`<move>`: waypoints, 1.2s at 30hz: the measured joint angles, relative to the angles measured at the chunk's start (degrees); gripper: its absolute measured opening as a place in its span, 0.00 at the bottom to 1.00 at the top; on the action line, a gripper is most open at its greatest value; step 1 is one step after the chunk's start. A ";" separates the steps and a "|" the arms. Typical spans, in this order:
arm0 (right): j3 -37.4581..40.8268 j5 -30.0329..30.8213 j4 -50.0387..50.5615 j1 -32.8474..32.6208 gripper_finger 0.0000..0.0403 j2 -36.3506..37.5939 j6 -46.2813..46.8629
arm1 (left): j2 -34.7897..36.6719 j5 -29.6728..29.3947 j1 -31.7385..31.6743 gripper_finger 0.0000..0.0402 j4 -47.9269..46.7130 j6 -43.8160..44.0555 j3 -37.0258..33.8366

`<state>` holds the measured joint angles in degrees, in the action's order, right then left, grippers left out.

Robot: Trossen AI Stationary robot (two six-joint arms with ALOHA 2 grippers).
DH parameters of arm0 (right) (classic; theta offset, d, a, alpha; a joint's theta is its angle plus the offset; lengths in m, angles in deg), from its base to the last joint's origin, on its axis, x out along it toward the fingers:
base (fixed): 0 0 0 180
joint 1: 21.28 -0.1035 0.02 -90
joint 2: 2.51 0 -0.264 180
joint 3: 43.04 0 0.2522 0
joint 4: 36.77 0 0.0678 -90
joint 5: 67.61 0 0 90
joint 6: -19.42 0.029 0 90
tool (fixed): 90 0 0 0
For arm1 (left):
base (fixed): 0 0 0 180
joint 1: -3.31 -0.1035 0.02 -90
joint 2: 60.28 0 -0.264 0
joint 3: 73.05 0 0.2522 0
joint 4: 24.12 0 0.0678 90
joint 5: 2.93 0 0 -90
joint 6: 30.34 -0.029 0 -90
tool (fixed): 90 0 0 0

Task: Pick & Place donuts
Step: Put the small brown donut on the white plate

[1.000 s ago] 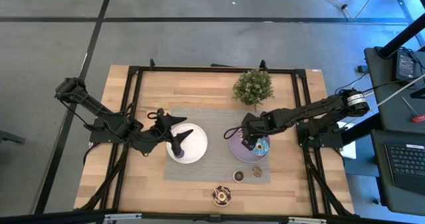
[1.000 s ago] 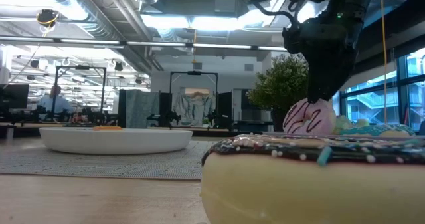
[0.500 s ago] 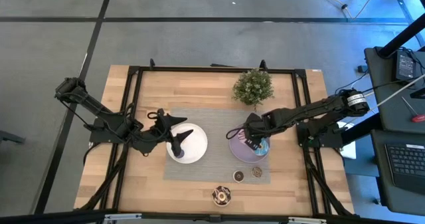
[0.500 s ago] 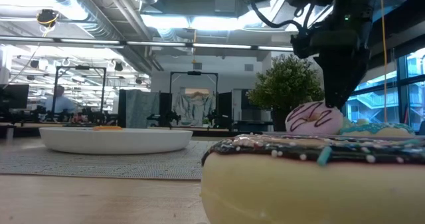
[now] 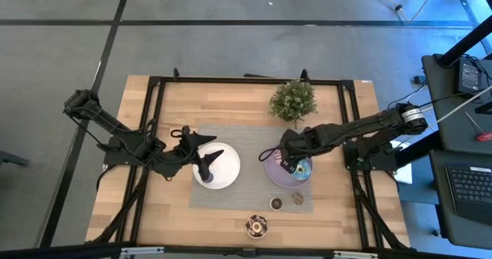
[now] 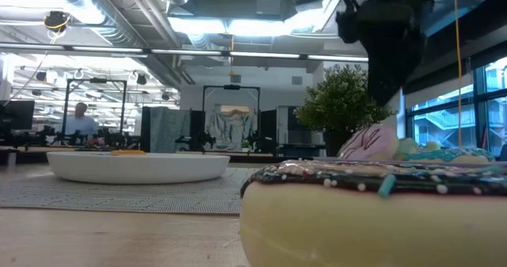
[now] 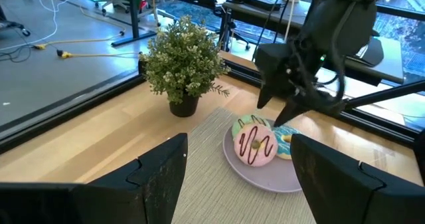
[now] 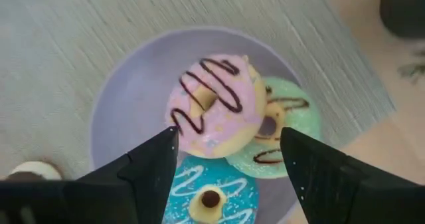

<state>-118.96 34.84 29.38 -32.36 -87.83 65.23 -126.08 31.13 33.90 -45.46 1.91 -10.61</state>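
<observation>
Landmark for these notes: the round lilac plate (image 5: 290, 174) on the grey woven mat (image 5: 250, 194), itself on the pale wooden surface (image 5: 177, 105).

Right arm reaches in from the surface's right edge, forearm stretched across toward the lilac plate, wrist pitched down. I read the right gripper (image 5: 290, 163) as hovering above the plate; in the low view it hangs clear above the donuts. Jaws spread wide, nothing between them. In the right wrist view the two dark fingers (image 8: 147, 167) straddle the pile without touching it.

On the lilac plate: large pink ring donut with chocolate drizzle (image 8: 214, 106), lying tilted on top of the large green-white ring donut (image 8: 285, 127), and overlapping the large blue ring donut with white squiggles (image 8: 209, 191). The pink one sits between the open jaws and below them.

Left arm comes in from the surface's left edge, folded low, its left gripper (image 5: 206, 165) over the round white plate (image 5: 227, 171), which lies left of the lilac plate on the same mat. Jaws parted, holding nothing, as the left wrist view shows.

Near edge, away from the lilac plate: large chocolate-sprinkled ring donut (image 5: 256, 227) on bare wood; two mini donuts, one dark brown (image 5: 276, 204) and one speckled (image 5: 297, 200), just below the plate on the mat. Small potted green plant (image 5: 293, 101) stands behind the plate.
</observation>
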 joint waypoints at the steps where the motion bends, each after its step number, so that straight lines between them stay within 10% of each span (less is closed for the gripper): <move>1: -0.80 -0.04 0.11 -0.33 0.66 0.00 -1.44 | 0.00 0.01 0.00 0.65 0.00 0.00 0.00; 8: -3.88 -1.57 -2.75 -6.98 0.66 0.02 -4.39 | 0.00 0.99 0.04 0.65 0.00 0.00 0.00; 36: -3.07 -5.15 -3.13 -26.87 0.66 -11.93 47.19 | -0.02 15.11 0.04 0.65 -0.31 3.98 -2.12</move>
<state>-122.03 29.69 26.25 -59.24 -99.76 112.42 -126.10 46.24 33.94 -45.77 5.90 -12.73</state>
